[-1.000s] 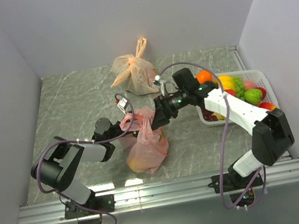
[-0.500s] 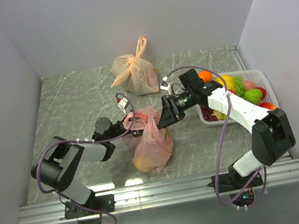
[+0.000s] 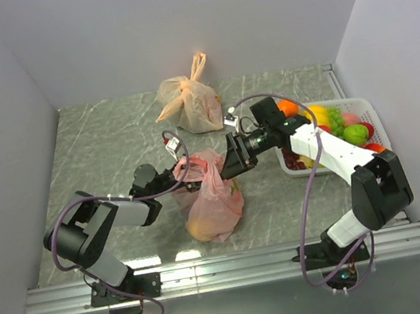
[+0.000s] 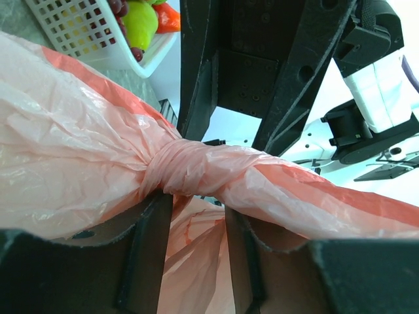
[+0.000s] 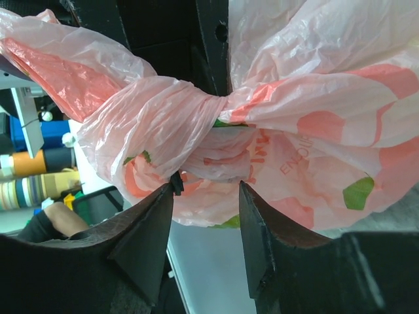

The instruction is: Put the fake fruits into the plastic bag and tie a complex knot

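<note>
The pink-red plastic bag [image 3: 211,201] sits mid-table with fruit showing faintly through it. Its handles are twisted into a knot [image 4: 186,171], which also shows in the right wrist view [image 5: 216,111]. My left gripper [image 3: 183,173] is at the bag's top from the left. Its jaws [image 4: 196,203] stand parted just under the knot, with bag plastic behind the gap. My right gripper [image 3: 224,167] faces it from the right. Its jaws [image 5: 206,190] stand parted just below the knot, nothing between them. More fake fruits [image 3: 341,123] lie in the basket.
A white basket [image 3: 378,125] with oranges, green grapes, a green apple and red fruits stands at the right; its corner shows in the left wrist view [image 4: 78,33]. A pale orange-beige tied bag [image 3: 188,100] stands at the back. Walls close in on both sides.
My right gripper has moved right and a little back. The bag's top was drawn that way and the bag shifted right. The last half second shows almost no movement.
</note>
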